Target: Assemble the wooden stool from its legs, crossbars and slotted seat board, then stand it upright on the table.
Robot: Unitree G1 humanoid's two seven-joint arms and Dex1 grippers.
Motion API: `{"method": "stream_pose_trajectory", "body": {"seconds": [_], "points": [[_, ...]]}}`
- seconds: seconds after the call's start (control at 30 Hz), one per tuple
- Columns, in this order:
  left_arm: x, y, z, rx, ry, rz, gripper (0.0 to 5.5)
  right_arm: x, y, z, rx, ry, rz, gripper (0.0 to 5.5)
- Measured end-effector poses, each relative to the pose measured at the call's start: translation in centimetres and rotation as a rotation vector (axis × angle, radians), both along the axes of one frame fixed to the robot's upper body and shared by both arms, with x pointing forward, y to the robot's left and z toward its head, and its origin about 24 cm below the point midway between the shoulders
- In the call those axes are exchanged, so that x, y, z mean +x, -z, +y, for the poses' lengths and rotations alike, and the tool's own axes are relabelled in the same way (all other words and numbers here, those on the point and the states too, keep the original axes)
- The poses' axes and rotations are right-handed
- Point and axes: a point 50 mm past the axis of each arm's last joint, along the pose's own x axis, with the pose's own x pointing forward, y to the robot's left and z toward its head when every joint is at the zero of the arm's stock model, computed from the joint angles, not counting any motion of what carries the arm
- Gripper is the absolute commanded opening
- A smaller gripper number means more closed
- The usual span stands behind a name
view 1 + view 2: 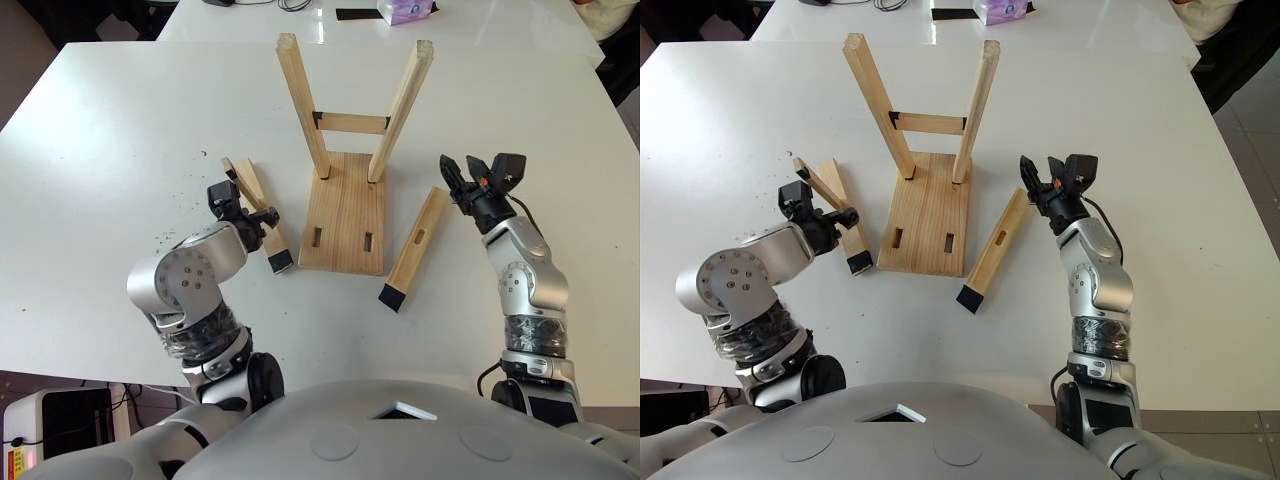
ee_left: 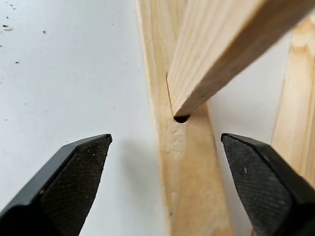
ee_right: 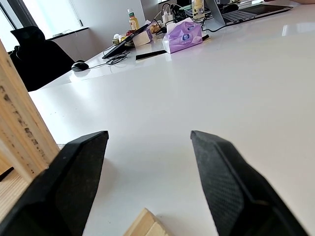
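The slotted seat board (image 1: 345, 215) lies flat mid-table. Two legs (image 1: 303, 100) stand up from its far end, joined by a crossbar (image 1: 352, 123). To its right lies a loose leg (image 1: 417, 247) with a black foot cap. On its left another capped leg (image 1: 270, 235) lies with a short bar (image 2: 226, 44) plugged slantwise into its hole. My left gripper (image 1: 248, 208) is open, its fingers (image 2: 74, 182) on either side of that leg just above the table. My right gripper (image 1: 462, 170) is open and holds nothing, just right of the loose leg's far end.
The white table (image 1: 120, 150) has free room on both sides. Small dark specks (image 1: 170, 215) lie left of my left gripper. A second table behind carries a purple tissue pack (image 1: 405, 10) and cables.
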Motion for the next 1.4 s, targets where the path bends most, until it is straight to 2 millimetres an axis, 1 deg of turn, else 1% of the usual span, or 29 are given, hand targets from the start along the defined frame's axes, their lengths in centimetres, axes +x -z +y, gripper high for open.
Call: {"method": "stream_pose_trajectory", "body": {"seconds": [0.17,0.3,0.4,0.47,0.53,0.63,0.8,0.93,1.07,1.23,1.33,1.4], "points": [[0.3,0.4,-1.4,-0.005,0.079,0.021,4.14,0.1,0.0,0.6,0.009,-0.017,-0.002,3.1],[0.4,0.5,-1.4,0.026,0.102,0.031,4.14,0.1,0.1,0.8,0.018,-0.013,-0.003,3.1],[-0.2,0.8,-1.2,0.063,0.108,0.031,4.14,0.0,0.2,0.9,0.024,-0.006,-0.002,3.1],[-0.9,1.1,-0.7,0.098,0.112,0.043,4.14,-0.5,0.6,0.8,0.027,0.005,0.013,3.1],[-1.8,1.3,0.3,0.14,0.122,0.049,4.14,-0.9,1.0,0.7,0.028,0.013,0.028,3.1],[-2.6,1.3,1.3,0.177,0.161,0.059,4.14,-1.5,1.1,0.6,0.029,0.028,0.029,3.1],[-3.0,1.2,2.1,0.179,0.229,0.078,4.14,-2.7,1.1,0.8,0.047,0.067,0.03,3.1],[-3.3,1.0,3.2,0.153,0.262,0.098,4.14,-3.7,1.1,0.8,0.055,0.1,0.032,3.1],[-3.4,0.8,4.2,0.122,0.312,0.13,4.14,-4.5,1.3,1.3,0.078,0.126,0.044,3.1],[-3.6,0.5,5.9,0.15,0.367,0.193,4.14,-5.3,1.3,1.5,0.101,0.17,0.047,3.1],[-3.4,0.3,6.5,0.158,0.402,0.225,4.14,-5.9,1.2,1.9,0.116,0.192,0.051,3.1],[-3.2,0.2,6.6,0.16,0.419,0.239,3.86,-6.1,1.0,2.3,0.13,0.197,0.047,3.1]]}}
